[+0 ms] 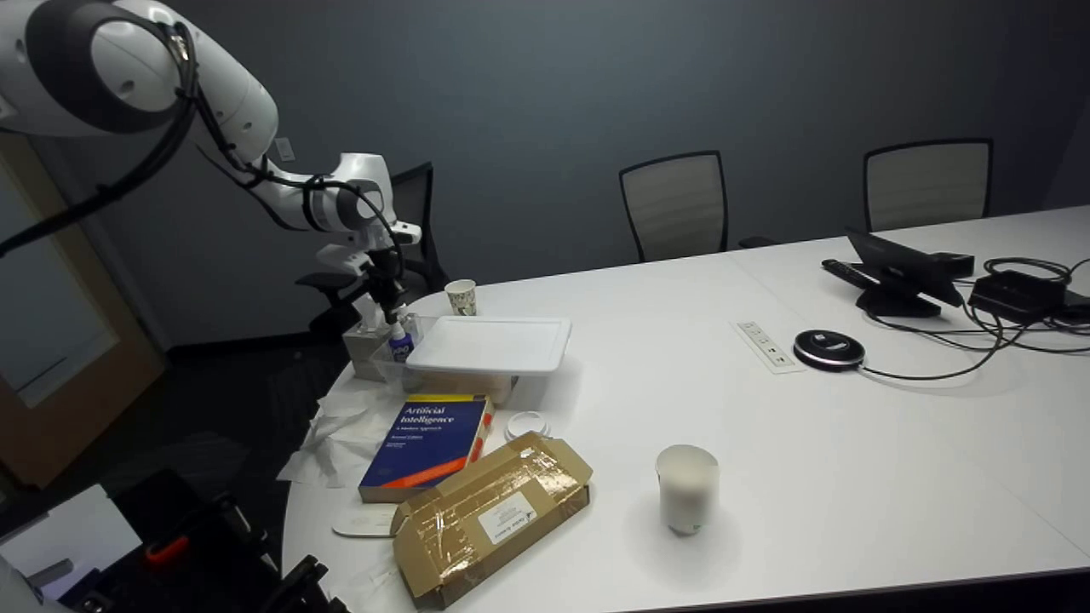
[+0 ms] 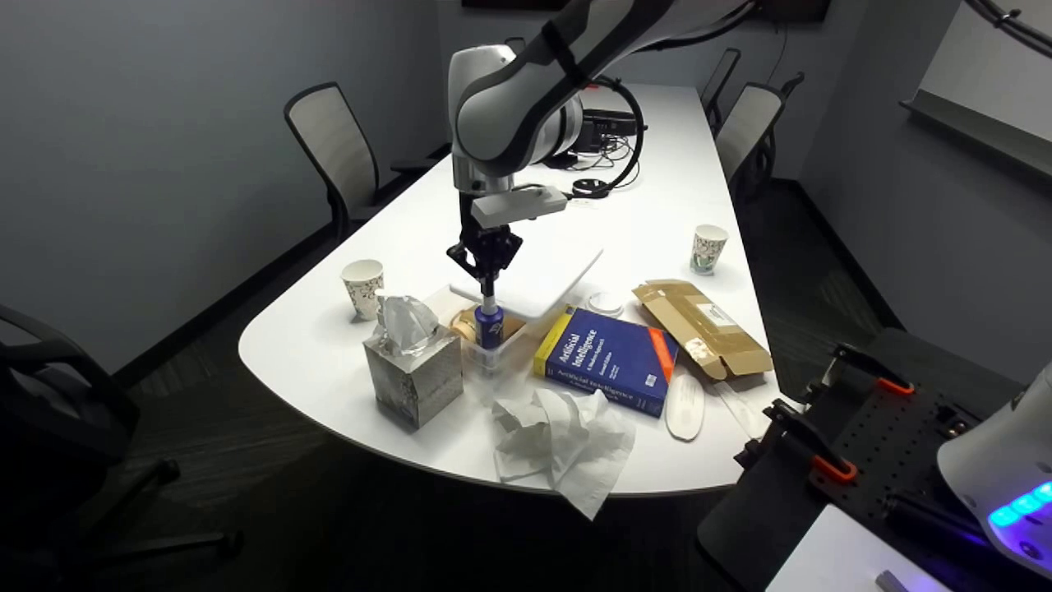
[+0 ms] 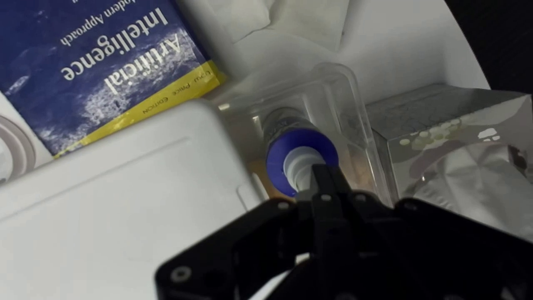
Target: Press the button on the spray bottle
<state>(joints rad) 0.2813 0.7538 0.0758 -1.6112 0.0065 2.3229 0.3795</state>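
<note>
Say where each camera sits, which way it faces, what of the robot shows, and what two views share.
An exterior view: high, near a long side of the table, facing the wall across it; arm and gripper show.
An exterior view: high, off the rounded end, facing along the table; arm, gripper and part of the base show.
Wrist view: at the arm's end, facing down to the bottle; only the gripper shows.
Both exterior views, not the wrist's, share the carton.

Desk (image 1: 634,409) bright; floor (image 2: 353,526) dark. Glare on carton (image 1: 492,519). Soft shadow under flat white lid (image 1: 492,343). Blue glow on robot base (image 2: 998,469). Wrist view dimmer: sheen on book (image 3: 100,75), gripper (image 3: 315,189) near-black.
</note>
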